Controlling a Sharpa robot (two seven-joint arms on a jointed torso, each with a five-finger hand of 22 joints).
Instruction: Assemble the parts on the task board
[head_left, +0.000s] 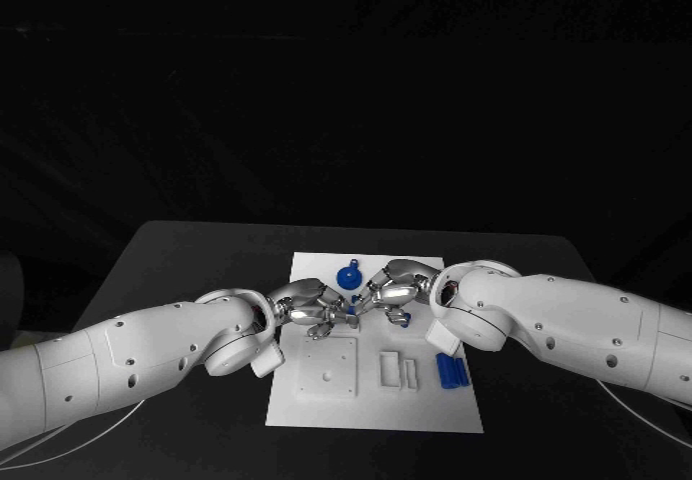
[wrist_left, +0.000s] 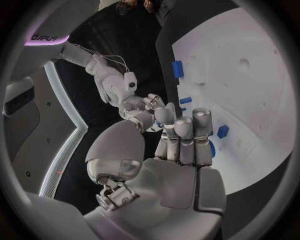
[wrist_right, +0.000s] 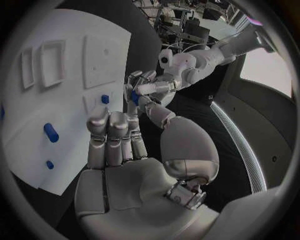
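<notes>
We are seeing both hands meeting over the middle of the task board (head_left: 433, 415), and that crowding is hiding the point where they come together. The left hand (head_left: 307, 312) and the right hand (head_left: 392, 287) are sitting fingertip to fingertip there, and from the head view we cannot make out what lies under them.

In the right wrist view the left hand's fingertips are showing a small blue piece (wrist_right: 134, 97) among them, but it is too small for us to tell whether it is being pinched or merely lying close. We cannot tell whether the right hand is holding anything either: its fingers (wrist_right: 111, 131) are curled side by side, with the thumb reaching in towards the index fingertip.

The round blue part (head_left: 348, 275) is lying on the board just beyond the hands, its narrow end pointing away from the robot. Another small blue part (head_left: 401, 321) is half covered just beside the right hand. The two long blue parts (head_left: 451, 371) are lying side by side at the board's right edge, partly under the right arm, their long axes running towards and away from the robot.

The board is lying flat on the black worktop (head_left: 188, 260), with a square raised plate (head_left: 327, 369) and a narrow white frame (head_left: 392, 369) on its near half.
</notes>
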